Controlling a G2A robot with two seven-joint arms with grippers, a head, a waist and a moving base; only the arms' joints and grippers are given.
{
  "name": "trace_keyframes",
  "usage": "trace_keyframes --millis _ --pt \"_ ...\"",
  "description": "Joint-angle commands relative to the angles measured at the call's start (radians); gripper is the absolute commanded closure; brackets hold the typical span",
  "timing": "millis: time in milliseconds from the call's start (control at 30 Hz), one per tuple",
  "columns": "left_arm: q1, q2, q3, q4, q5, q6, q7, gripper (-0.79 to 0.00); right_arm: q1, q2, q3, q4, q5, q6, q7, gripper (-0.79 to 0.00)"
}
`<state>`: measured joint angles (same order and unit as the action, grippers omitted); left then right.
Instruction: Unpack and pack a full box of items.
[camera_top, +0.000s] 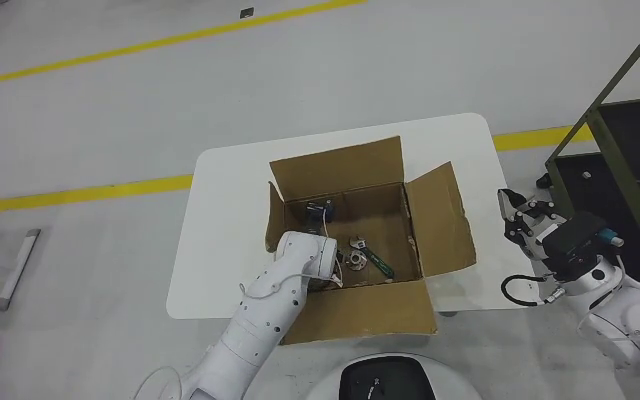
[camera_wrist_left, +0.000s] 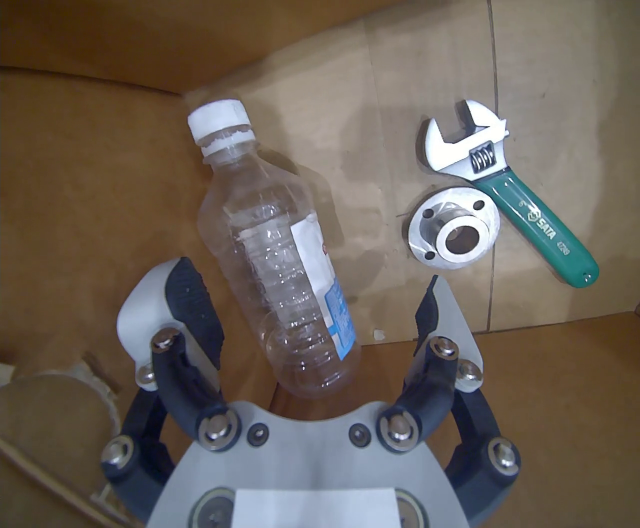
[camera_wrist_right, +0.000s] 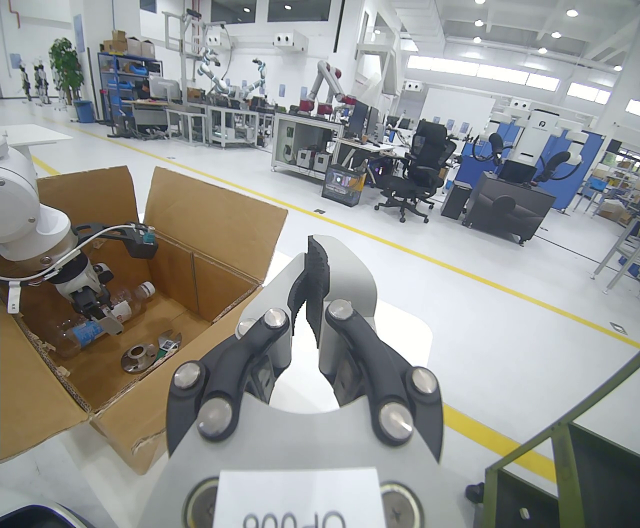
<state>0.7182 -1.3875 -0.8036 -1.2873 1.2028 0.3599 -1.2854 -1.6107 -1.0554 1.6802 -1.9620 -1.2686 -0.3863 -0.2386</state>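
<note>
The step in hand seems to be the unpacking: inside the box (camera_top: 440, 215) the left gripper (camera_wrist_left: 310, 295) hangs with its fingers spread on both sides of the lying bottle (camera_wrist_left: 280, 260), perhaps not touching it yet. Next it should lower, close across the body and lift. The right gripper (camera_wrist_right: 314, 260) is pressed together, well apart from the box.

Bottle (camera_wrist_left: 280, 260), flange (camera_wrist_left: 452, 227), wrench (camera_wrist_left: 505, 190) inside open box (camera_top: 440, 215)
</note>
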Motion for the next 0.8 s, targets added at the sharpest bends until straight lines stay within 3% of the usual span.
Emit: trace_keyframes --millis 0,400,500,533,567,600,767 --pt "-0.006 -0.006 0.004 0.026 -0.001 0.002 0.008 -0.785 0.0 0.0 0.0 0.0 0.0 0.0 0.0 0.0" --pt "-0.025 -0.032 0.01 0.094 -0.002 -0.004 0.016 -0.785 0.0 0.0 0.0 0.0 0.0 0.0 0.0 0.0" --pt "-0.025 -0.036 0.008 0.109 0.004 -0.004 0.017 -0.517 0.0 0.0 0.0 0.0 0.0 0.0 0.0 0.0" --pt "-0.025 -0.038 0.006 0.112 0.006 -0.003 0.017 -0.486 0.0 0.0 0.0 0.0 0.0 0.0 0.0 0.0" --pt "-0.025 -0.039 0.005 0.114 0.007 -0.003 0.017 -0.388 0.0 0.0 0.0 0.0 0.0 0.0 0.0 0.0" --pt "-0.025 -0.04 0.004 0.115 0.01 -0.004 0.016 -0.345 0.0 0.0 0.0 0.0 0.0 0.0 0.0 0.0" --pt "-0.021 -0.044 0.0 0.124 0.028 -0.008 0.005 -0.363 0.0 0.0 0.0 0.0 0.0 0.0 0.0 0.0"
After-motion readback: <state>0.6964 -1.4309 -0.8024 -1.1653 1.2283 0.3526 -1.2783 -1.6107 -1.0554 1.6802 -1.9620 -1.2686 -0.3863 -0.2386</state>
